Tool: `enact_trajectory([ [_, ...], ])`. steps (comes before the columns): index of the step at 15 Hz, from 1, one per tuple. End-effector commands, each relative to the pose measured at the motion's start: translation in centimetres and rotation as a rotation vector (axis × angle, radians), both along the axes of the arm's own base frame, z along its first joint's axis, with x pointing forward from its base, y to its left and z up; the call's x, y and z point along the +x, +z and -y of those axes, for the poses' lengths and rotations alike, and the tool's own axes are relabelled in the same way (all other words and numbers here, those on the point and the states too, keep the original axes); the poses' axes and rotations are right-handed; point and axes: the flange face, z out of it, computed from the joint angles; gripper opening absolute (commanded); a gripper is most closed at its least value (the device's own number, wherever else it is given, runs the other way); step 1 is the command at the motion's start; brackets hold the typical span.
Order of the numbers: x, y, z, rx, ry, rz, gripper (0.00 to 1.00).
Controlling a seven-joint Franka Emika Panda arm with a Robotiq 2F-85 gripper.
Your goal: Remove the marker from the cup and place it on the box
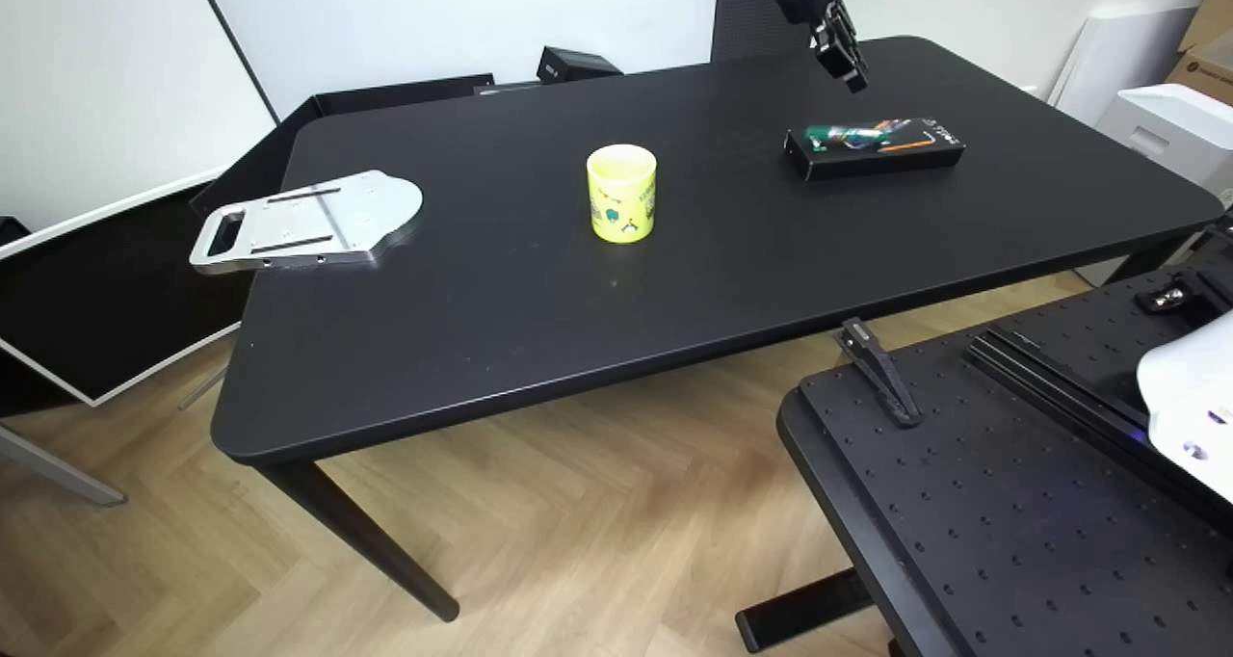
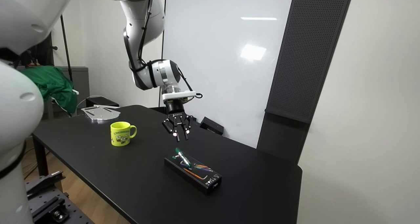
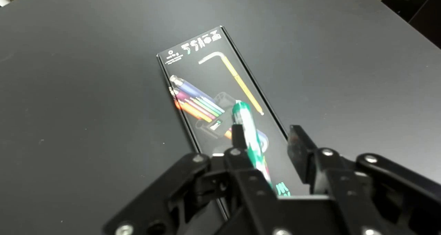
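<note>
The teal-green marker lies flat on top of the black box. In an exterior view the marker rests at one end of the box. The yellow-green cup stands upright on the table, apart from the box; it also shows in an exterior view, handle visible. My gripper is open and empty, above the box and marker. In the wrist view, the left finger of the gripper overlaps the marker in sight, hiding part of it. The box lies below.
A silver flat plate with a slot handle lies at the table's far end, beyond the cup; it shows also in an exterior view. A black block stands behind the table's back edge. The black table has rounded corners.
</note>
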Motion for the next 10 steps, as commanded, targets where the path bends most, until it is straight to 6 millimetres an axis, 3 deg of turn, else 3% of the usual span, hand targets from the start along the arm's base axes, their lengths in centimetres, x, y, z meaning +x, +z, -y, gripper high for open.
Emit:
enact_trajectory([
  [1,-0.8,0.8,0.0,-0.001,-0.018,0.029,0.7],
  [5,-1.0,2.4,-2.1,0.025,0.014,0.048,0.96],
  [8,-1.3,5.5,-4.8,0.07,0.062,0.081,1.0],
  [9,-0.2,2.9,-3.7,0.047,0.051,0.049,1.0],
  [10,-0.3,3.7,-4.4,0.052,0.061,0.058,1.0],
])
